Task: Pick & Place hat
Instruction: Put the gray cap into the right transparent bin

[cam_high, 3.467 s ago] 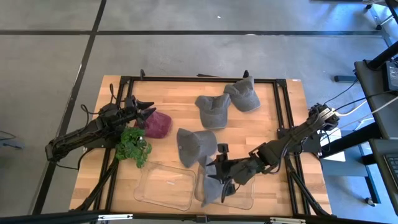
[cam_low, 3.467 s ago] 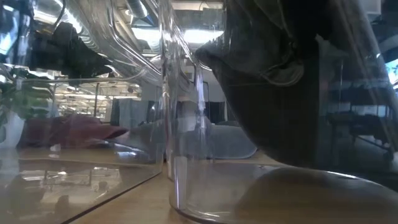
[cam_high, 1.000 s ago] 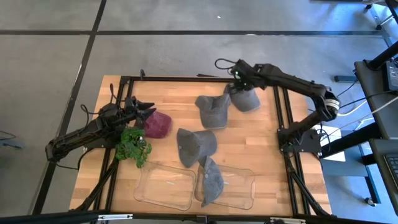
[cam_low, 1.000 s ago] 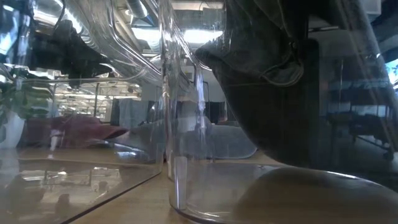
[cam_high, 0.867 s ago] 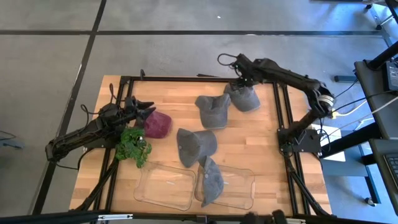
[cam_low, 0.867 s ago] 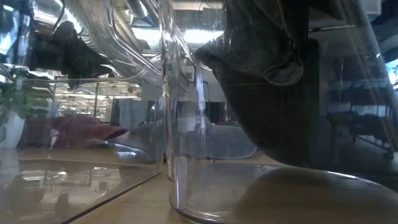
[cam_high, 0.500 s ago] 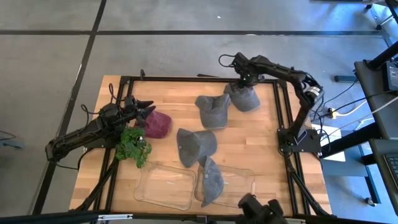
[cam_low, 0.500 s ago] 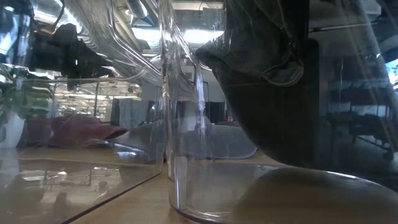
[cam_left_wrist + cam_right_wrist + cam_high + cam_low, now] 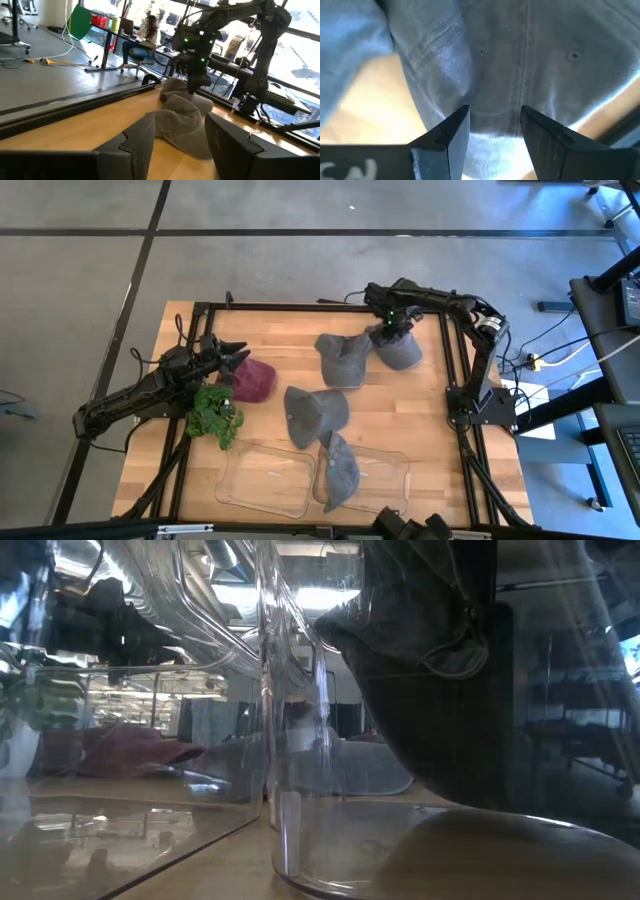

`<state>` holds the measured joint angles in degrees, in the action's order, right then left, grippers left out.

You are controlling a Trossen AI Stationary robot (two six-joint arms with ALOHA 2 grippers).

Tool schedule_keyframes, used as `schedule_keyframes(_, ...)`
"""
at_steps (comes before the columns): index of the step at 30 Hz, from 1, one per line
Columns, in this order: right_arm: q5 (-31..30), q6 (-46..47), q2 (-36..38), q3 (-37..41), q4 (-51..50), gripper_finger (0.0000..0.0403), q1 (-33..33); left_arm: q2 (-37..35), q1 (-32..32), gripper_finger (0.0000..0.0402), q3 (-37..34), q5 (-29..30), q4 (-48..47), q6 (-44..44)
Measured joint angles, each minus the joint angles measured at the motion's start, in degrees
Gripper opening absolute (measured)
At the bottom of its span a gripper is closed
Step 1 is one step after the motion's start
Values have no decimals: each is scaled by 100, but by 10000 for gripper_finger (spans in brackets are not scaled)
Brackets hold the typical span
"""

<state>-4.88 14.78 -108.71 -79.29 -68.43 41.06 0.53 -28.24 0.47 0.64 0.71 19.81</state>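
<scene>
Four grey hats show in the high view. One [image 9: 340,470] lies in the right clear container [image 9: 395,488], also seen in the low view as a dark hat [image 9: 430,690]. Three lie on the table: one [image 9: 315,412] at mid-table, one [image 9: 340,358] farther back, and the far-right hat [image 9: 402,350]. My right gripper [image 9: 390,328] stands open over that far-right hat's crown [image 9: 495,65], fingers pointing down. My left gripper [image 9: 238,356] waits open at the table's left, beside a maroon hat [image 9: 255,380]. My right gripper comes at the far-right hat's crown [image 9: 492,107] from above, pointing down, with its open fingers [image 9: 451,131] on either side of a ridge of cloth. Whether the fingertips touch the cloth, I cannot tell. The hat lies on the table.
A green plant [image 9: 215,415] sits below the left arm. A second clear container [image 9: 268,478] lies left of the first at the near edge. A black frame [image 9: 455,350] rims the table. A seated person [image 9: 147,30] shows in the room beyond.
The right arm has drawn its gripper from above the right clear container toward the table's far edge and down onto the far-right grey hat. The left arm and the other hats have kept still.
</scene>
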Motion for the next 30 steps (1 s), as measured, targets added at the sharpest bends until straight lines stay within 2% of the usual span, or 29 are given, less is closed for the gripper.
schedule_keyframes(8,4,134,0,0,-779,177,-914,1,0,169,0,-11,-1,0)
schedule_keyframes(14,-33,344,297,11,-508,177,-1418,1,1,169,0,-13,-2,0)
schedule_keyframes(18,-53,609,761,4,72,177,-1269,0,-1,169,0,-9,-2,-3)
schedule_keyframes(23,-560,820,838,66,275,177,-799,-2,2,169,0,18,-2,-201)
schedule_keyframes(30,26,748,787,1301,1678,177,-328,-2,2,169,0,120,3,-107)
